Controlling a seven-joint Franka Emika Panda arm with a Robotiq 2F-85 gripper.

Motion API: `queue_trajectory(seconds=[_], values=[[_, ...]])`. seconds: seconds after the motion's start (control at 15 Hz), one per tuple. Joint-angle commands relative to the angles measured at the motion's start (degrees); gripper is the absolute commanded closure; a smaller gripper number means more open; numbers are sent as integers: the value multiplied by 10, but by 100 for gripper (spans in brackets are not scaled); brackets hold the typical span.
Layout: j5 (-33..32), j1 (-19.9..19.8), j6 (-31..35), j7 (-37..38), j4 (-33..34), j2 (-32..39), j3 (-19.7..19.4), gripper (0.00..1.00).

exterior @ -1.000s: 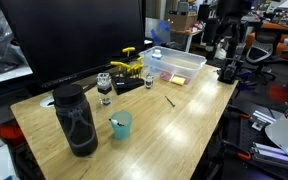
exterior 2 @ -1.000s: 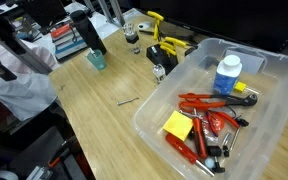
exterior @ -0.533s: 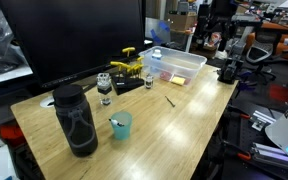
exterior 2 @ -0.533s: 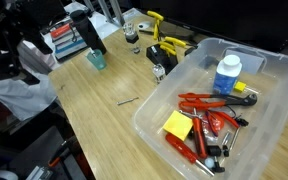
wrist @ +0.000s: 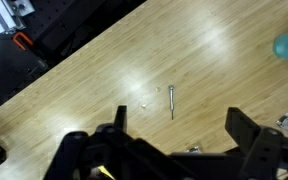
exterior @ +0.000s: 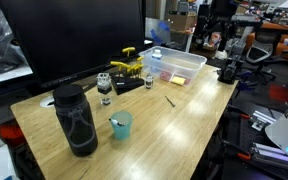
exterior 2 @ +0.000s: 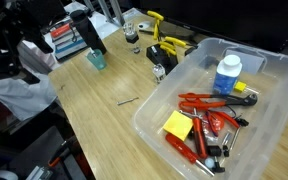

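Pincer (wrist: 177, 116) open wide, holding nothing, hanging high over the wooden table (wrist: 84, 80). Nearest to it is a small metal screwdriver (wrist: 172, 101), lying alone on bare wood. In the wrist view the screwdriver sits just beyond the gap between the two dark fingers (wrist: 120, 120), about centred between them. Its long axis runs up and down the picture, crosswise to the line joining the fingertips. Pincer and screwdriver are well apart (nothing touches).

An exterior view shows the same screwdriver (exterior: 169, 100) between a teal cup (exterior: 120, 125) and a clear plastic bin (exterior 2: 170, 84). The arm (exterior: 219, 15) is dark against the clutter there, its fingers hard to make out. The cup is cut off at the wrist view's edge.
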Motion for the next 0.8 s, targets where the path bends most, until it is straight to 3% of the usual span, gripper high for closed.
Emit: queue_trajectory(seconds=[0.0, 0.27, 0.73], values=[[3, -15, 36, 54, 6, 11, -6, 0], [-25, -59, 108, 157, 7, 49, -12, 0], [-197, -148, 317, 384, 18, 174, -10, 0]])
